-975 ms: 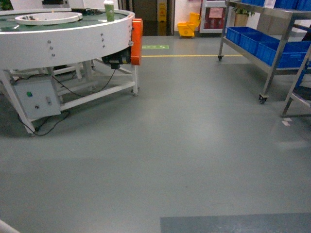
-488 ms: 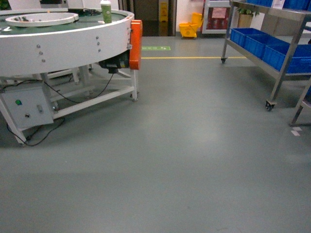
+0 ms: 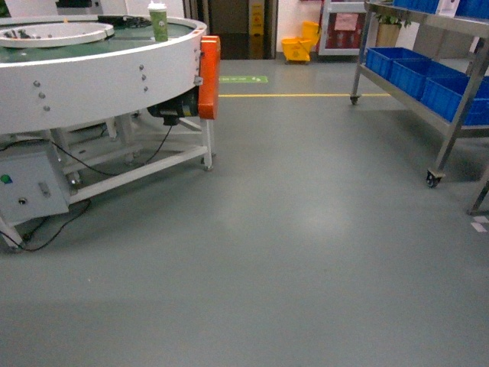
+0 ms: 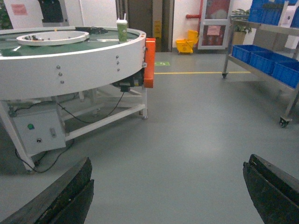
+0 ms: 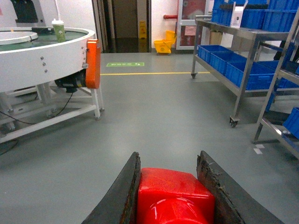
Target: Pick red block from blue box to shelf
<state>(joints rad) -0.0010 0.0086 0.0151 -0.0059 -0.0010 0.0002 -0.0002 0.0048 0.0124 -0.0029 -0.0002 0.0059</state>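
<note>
My right gripper (image 5: 174, 186) is clamped on the red block (image 5: 175, 193), both fingers (image 5: 124, 196) pressed against its sides. My left gripper (image 4: 168, 191) is spread wide, holding nothing. Grey floor (image 3: 290, 229) all around. Round white conveyor table (image 3: 99, 76) at left with a green cup (image 3: 159, 21) on it. Steel shelf (image 3: 458, 92) at right carries dark blue crates (image 3: 412, 69). Yellow mop bucket (image 3: 296, 46) far back.
</note>
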